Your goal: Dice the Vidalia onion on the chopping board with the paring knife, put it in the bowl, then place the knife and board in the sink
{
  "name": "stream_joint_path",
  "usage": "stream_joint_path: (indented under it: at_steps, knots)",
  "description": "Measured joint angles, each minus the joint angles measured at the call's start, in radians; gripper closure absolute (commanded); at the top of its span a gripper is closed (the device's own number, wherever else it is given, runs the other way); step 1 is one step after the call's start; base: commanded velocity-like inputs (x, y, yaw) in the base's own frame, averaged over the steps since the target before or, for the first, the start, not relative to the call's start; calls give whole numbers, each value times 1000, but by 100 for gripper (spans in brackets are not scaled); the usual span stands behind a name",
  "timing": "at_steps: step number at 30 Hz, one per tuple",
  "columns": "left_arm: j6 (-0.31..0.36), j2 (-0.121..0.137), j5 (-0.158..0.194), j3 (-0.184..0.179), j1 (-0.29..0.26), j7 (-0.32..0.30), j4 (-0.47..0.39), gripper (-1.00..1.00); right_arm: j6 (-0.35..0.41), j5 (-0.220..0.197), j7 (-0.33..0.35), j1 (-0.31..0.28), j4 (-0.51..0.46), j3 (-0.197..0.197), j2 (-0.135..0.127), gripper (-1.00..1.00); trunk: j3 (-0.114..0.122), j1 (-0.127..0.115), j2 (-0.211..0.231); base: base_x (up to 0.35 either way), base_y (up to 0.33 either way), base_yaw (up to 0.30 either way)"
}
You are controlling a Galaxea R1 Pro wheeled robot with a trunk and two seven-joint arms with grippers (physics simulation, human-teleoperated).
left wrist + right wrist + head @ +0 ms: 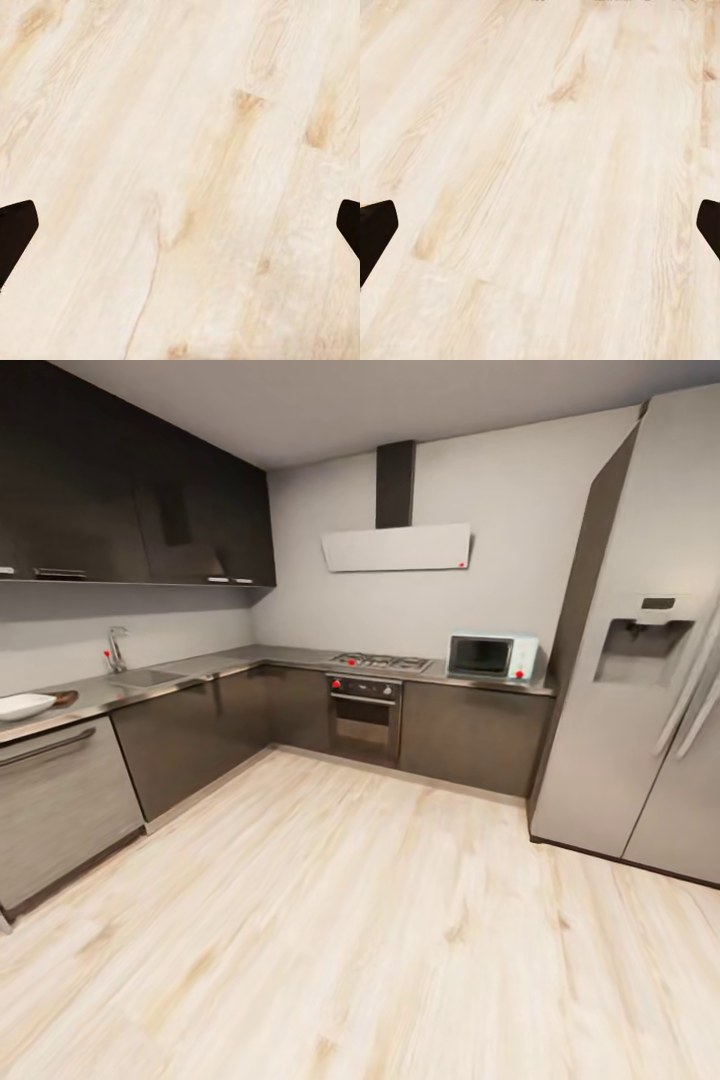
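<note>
The head view looks across the kitchen (360,760) from the pale wood floor (330,940). An L-shaped surface (250,657) of grey stone look runs along the left wall and turns along the back wall, above glossy dark cabinets (190,740).

The sink (145,678) is set into the left run of the surface, with its chrome tap (117,648) and red knob at the wall-side edge. What lies inside the basin cannot be made out from here. Nearer the camera along the same run, close to the front edge of the surface, sits the white bowl (24,706). Just behind it, touching or nearly so, a dark brown sliver shows that looks like the chopping board (66,698); most of it is hidden by the bowl. The paring knife is too small to tell.

On the back run, a gas hob (382,661) sits above an oven (365,718), and a microwave (491,656) stands near the right end of the surface. A range hood (397,546) hangs on the wall above the hob. A steel fridge (640,660) stands at the right.

Both wrist views look down on bare floor planks. The left end effector (180,232) is released, its two dark fingertips (15,232) spread wide apart with nothing between them. The right end effector (540,232) is likewise released, fingertips (375,232) wide apart.
</note>
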Motion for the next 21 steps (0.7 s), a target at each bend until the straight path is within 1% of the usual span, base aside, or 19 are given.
stream_joint_path:
  at_steps: [21]
  knots:
    - [0, 0, 0, -1, 0, 0, 0, -100, -1, 0, 0, 0, 0, 0, 0, -100, 0, 0, 0, 345, 0, 0]
